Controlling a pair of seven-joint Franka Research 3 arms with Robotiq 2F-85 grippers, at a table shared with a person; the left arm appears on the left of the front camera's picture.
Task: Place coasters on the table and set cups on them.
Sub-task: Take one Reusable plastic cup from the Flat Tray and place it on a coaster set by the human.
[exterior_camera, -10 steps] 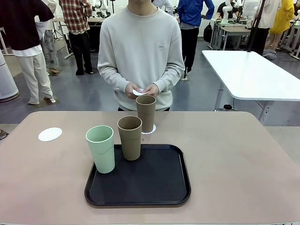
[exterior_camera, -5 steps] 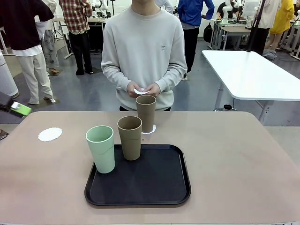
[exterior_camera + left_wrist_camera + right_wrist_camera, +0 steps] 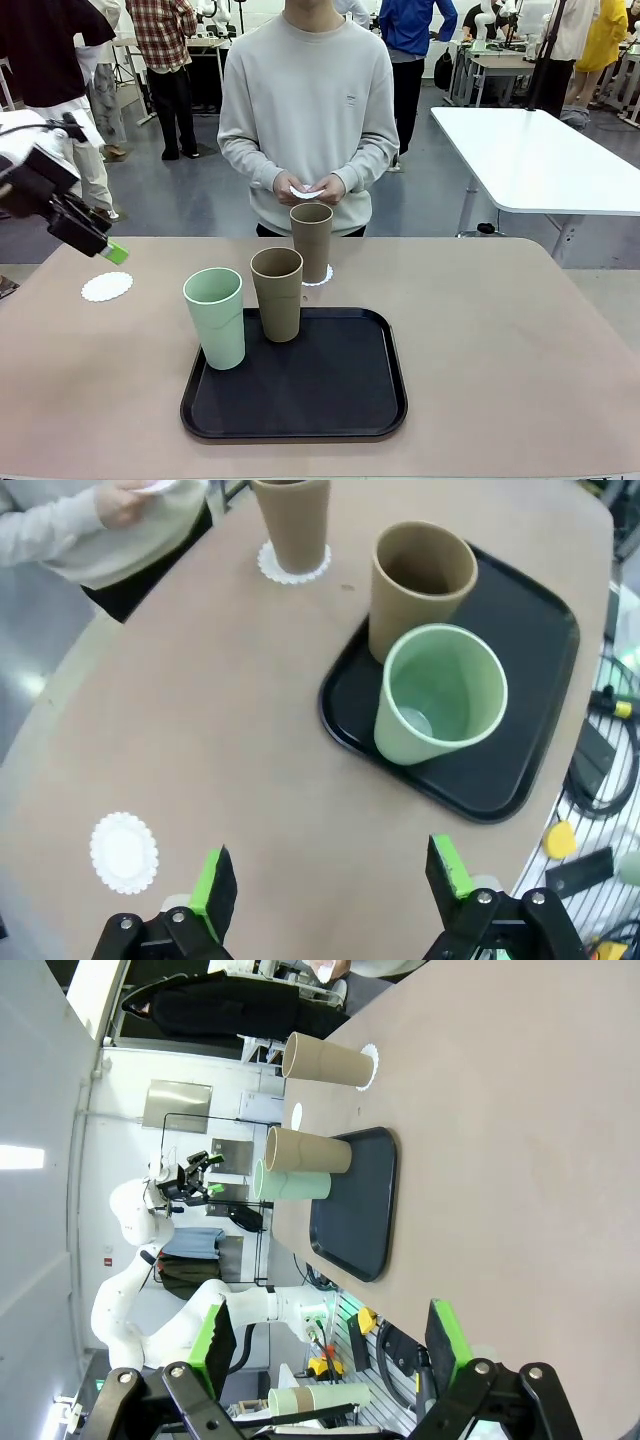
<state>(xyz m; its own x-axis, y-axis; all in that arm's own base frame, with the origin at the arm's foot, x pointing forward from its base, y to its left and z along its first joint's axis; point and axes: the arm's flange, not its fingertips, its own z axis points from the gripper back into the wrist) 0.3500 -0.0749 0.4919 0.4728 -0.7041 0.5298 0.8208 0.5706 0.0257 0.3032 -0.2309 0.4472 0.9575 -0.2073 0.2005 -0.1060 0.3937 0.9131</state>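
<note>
An empty coaster point(image 3: 107, 287) lies on the table point(image 3: 500, 330) at the far left. My left gripper point(image 3: 105, 248) hovers high above the table near it, open; the same coaster point(image 3: 123, 852) shows beside the left finger point(image 3: 215, 885). One brown cup point(image 3: 311, 240) stands on a second coaster point(image 3: 322, 276) in front of the person. Another brown cup point(image 3: 277, 293) and the mint cup point(image 3: 215, 318) stand on the black tray point(image 3: 330, 390). The person holds a third coaster point(image 3: 305, 190) in both hands. My right gripper point(image 3: 328, 1345) is open and holds nothing, far from the cups point(image 3: 305, 1150).
A white rectangular table point(image 3: 540, 160) stands beyond the far right corner. People stand in the background. Cables and small tools point(image 3: 590, 780) lie past the table's edge in the left wrist view. The top right of the tray is bare.
My left arm has come in from the picture's left edge and now hangs over the far left of the table near the empty coaster. The cups have not moved.
</note>
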